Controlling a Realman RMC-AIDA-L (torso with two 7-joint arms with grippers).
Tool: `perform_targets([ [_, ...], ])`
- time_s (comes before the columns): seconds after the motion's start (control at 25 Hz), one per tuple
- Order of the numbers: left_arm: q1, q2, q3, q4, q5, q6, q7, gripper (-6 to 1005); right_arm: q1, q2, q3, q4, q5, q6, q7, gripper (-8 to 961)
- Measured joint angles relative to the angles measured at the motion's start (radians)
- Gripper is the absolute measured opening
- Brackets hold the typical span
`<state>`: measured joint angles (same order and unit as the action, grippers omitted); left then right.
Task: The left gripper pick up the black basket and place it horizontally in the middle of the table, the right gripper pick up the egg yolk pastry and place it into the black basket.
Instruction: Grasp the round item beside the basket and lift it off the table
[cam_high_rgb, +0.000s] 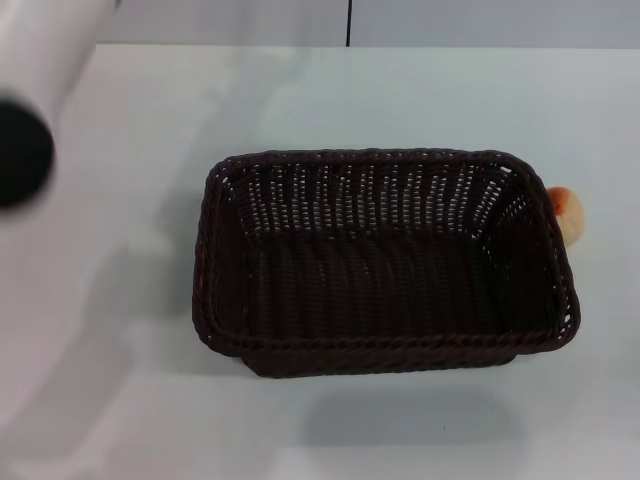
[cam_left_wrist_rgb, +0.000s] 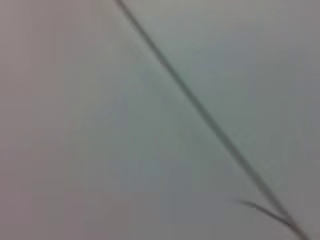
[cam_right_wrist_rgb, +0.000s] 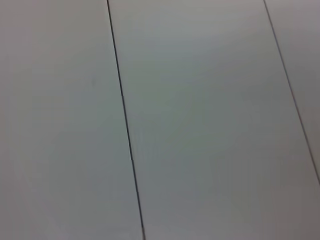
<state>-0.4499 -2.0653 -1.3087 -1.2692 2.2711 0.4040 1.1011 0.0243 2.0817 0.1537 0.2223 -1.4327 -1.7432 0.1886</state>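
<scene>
A: What is seen on the plain white, smooth counter from the head view?

B: A large rectangular basket of dark brown-black woven wicker is seen resting near the middle of the counter, its long side running left to right. Sloped openwork sides and rounded corners are shown, and nothing is seen inside it.

A: And where is the pastry found?

B: A small round, pale cream egg yolk pastry with an orange-red glazed patch is seen on the counter just outside the basket's right end, toward the far corner. It is partly hidden by the basket's rim, so whether the two are touching cannot be told.

A: Is either hand shown?

B: Neither hand is shown. Only a blurred silver-grey arm segment with a dark round end is seen at the upper left of the head view, raised above the counter and well apart from the basket. The left hand itself is out of sight, so it cannot be told whether its fingers are apart or together. The right hand is likewise not seen anywhere.

A: What is given by the wrist views?

B: Only pale flat surfaces crossed by thin dark lines are shown in both; no basket and no pastry is caught there.
</scene>
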Motion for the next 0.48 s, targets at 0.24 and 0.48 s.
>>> perform_targets([
  [0.24, 0.054, 0.002, 0.074, 0.178, 0.107, 0.465, -0.228, 781, 0.055, -0.001, -0.039, -0.023, 0.000, 0.092, 0.000, 833],
  [0.48, 0.019, 0.005, 0.037, 0.642, 0.130, 0.650, -0.687, 781, 0.134, -0.002, -0.124, -0.043, 0.000, 0.179, 0.000, 832],
])
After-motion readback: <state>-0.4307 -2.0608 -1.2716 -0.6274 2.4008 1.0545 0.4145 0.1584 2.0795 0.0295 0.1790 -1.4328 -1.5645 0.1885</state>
